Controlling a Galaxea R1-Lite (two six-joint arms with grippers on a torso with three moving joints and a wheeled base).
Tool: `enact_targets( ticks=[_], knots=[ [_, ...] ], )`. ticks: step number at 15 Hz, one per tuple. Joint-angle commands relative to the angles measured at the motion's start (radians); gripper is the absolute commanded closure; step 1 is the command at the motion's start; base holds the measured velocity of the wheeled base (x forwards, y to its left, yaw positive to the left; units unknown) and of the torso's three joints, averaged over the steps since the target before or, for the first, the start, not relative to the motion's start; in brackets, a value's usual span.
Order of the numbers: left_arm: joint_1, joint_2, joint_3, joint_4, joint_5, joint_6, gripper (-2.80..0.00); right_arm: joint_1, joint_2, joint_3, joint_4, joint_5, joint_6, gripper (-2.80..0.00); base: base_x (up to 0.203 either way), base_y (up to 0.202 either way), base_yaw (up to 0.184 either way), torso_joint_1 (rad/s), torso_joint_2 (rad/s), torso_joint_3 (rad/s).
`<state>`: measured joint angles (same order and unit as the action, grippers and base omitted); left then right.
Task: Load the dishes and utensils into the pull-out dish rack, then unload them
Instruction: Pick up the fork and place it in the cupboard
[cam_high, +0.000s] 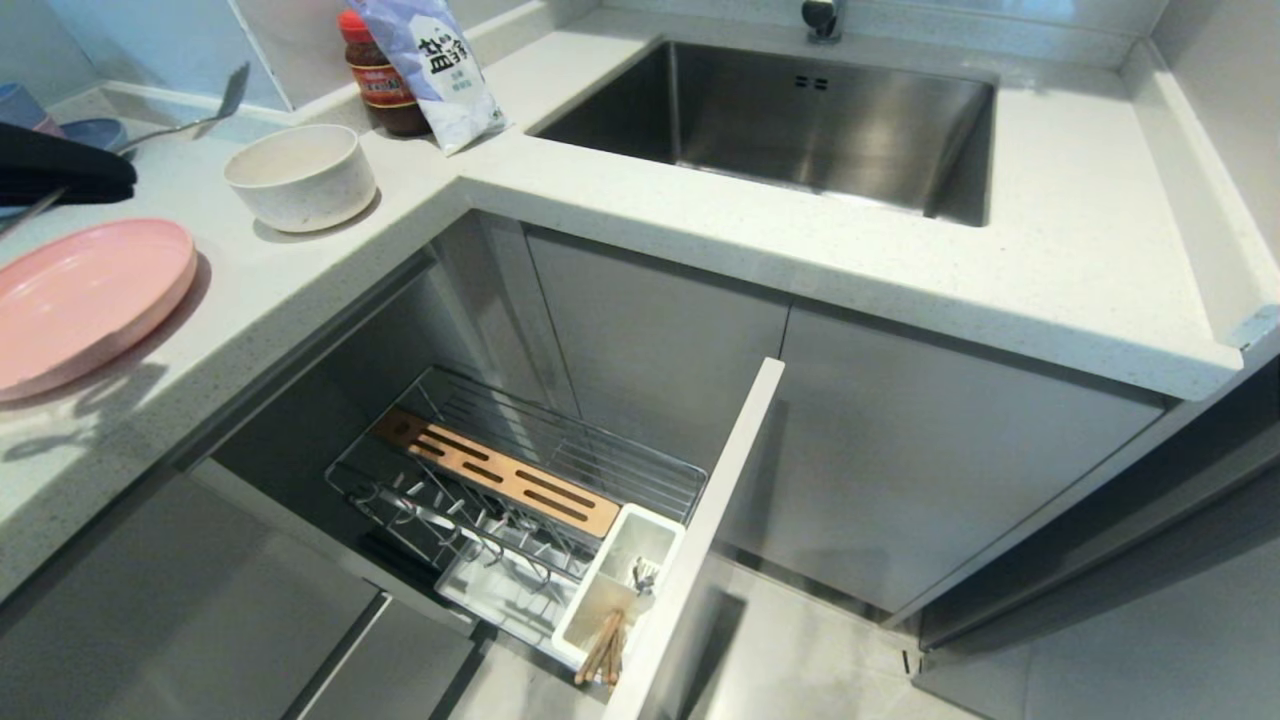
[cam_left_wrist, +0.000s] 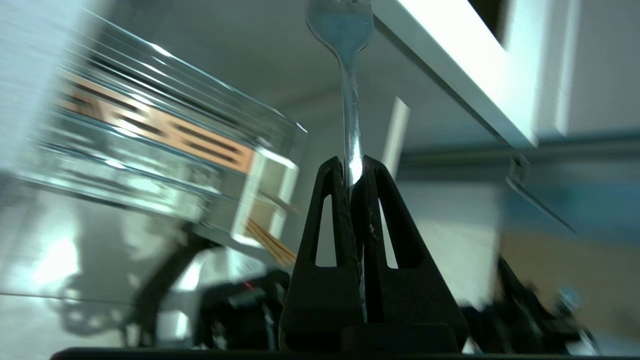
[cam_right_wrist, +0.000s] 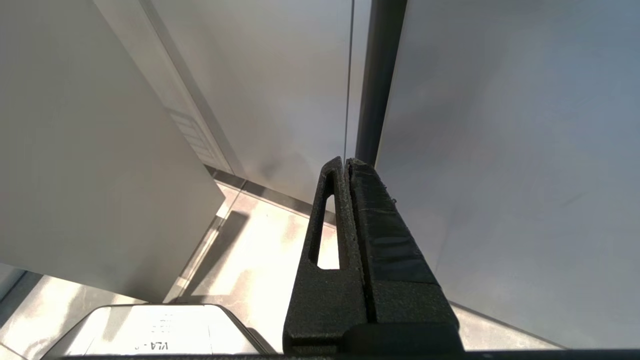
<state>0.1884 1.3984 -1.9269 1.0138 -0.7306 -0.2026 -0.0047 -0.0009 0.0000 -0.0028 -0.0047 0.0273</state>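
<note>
Pink plate (cam_high: 85, 295); cream bowl (cam_high: 300, 176), seemingly speckled; silver fork (cam_left_wrist: 350, 100); black fingers (cam_left_wrist: 325, 235).

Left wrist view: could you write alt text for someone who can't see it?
The left gripper, jaws shut, holds a silver fork by its handle, tines pointing away. Behind it, blurred, are the wire dish rack and its white cutlery holder with chopsticks.

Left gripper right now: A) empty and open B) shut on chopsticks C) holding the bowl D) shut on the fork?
D: in the left wrist view the left gripper is clamped on the fork handle, tines pointing away; the chopsticks sit in the rack's cutlery holder and the bowl on the counter.
</note>
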Motion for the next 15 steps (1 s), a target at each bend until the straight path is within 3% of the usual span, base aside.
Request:
enact_targets(
  ticks=[1, 3, 7, 10, 15],
  knots=[
    [-0.153, -0.005, 0.010, 0.038, 0.002, -0.023, 0.00, 0.000, -0.002, 0.002, 0.000, 0.000, 0.000, 0.00, 0.000, 0.000, 0.000, 0.000, 0.00, 0.000],
    [-0.265, 0.029, 0.021, 0.085, 0.047, -0.031, 0.00, 0.000, -0.002, 0.002, 0.000, 0.000, 0.000, 0.00, 0.000, 0.000, 0.000, 0.000, 0.00, 0.000],
    [-0.440, 0.157, 0.042, 0.168, 0.203, -0.032, 0.00, 0.001, -0.002, 0.002, 0.000, 0.000, 0.000, 0.00, 0.000, 0.000, 0.000, 0.000, 0.00, 0.000],
    [-0.564, 0.252, 0.038, 0.260, 0.355, -0.037, 0.00, 0.001, -0.002, 0.002, 0.000, 0.000, 0.000, 0.00, 0.000, 0.000, 0.000, 0.000, 0.00, 0.000],
    [-0.696, 0.401, 0.020, 0.340, 0.458, -0.150, 0.00, 0.000, -0.002, 0.002, 0.000, 0.000, 0.000, 0.00, 0.000, 0.000, 0.000, 0.000, 0.00, 0.000]
  ],
)
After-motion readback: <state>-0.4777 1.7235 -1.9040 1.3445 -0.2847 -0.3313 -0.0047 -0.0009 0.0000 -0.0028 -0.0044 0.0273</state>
